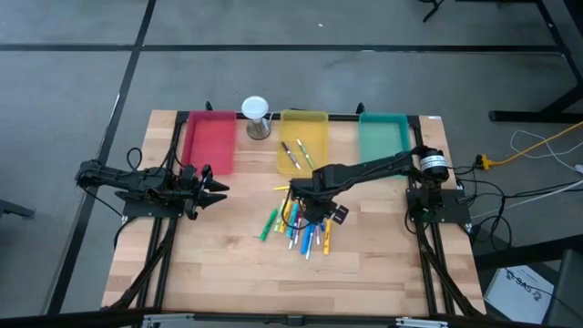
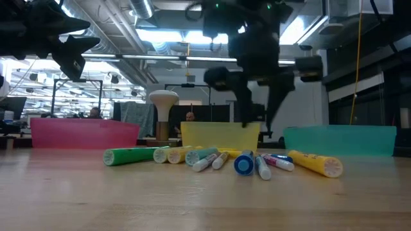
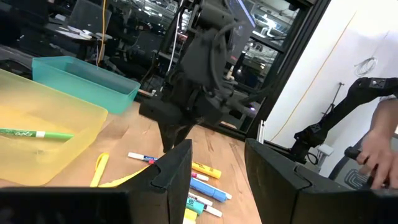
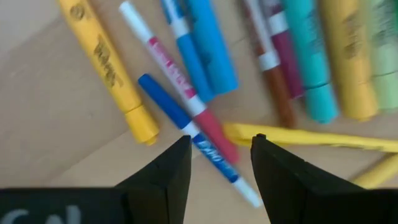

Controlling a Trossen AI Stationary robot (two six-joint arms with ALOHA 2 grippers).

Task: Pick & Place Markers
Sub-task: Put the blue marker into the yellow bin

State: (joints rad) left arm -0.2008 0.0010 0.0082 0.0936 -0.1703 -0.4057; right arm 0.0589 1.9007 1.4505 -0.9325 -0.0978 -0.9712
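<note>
Several markers [image 1: 299, 226] in yellow, green, blue and red/white lie in a loose pile on the wooden table, in front of the yellow tray [image 1: 319, 118]. Two more markers [image 1: 296, 153] lie inside that tray. My right gripper [image 1: 305, 208] hangs open just above the pile and points down. In the right wrist view its fingers stand over a red/white marker [image 4: 186, 93] and a thin blue marker [image 4: 163, 102], clear of both. In the low view the right gripper [image 2: 257, 128] ends above the markers [image 2: 225, 159]. My left gripper [image 1: 219, 189] waits open at the table's left, holding nothing.
A red tray [image 1: 209, 141] stands at the far left and a teal tray [image 1: 383, 137] at the far right, either side of the yellow one. A white-topped hourglass-like object [image 1: 256, 117] stands between the red and yellow trays. A person's hand [image 3: 379, 149] shows beyond the table.
</note>
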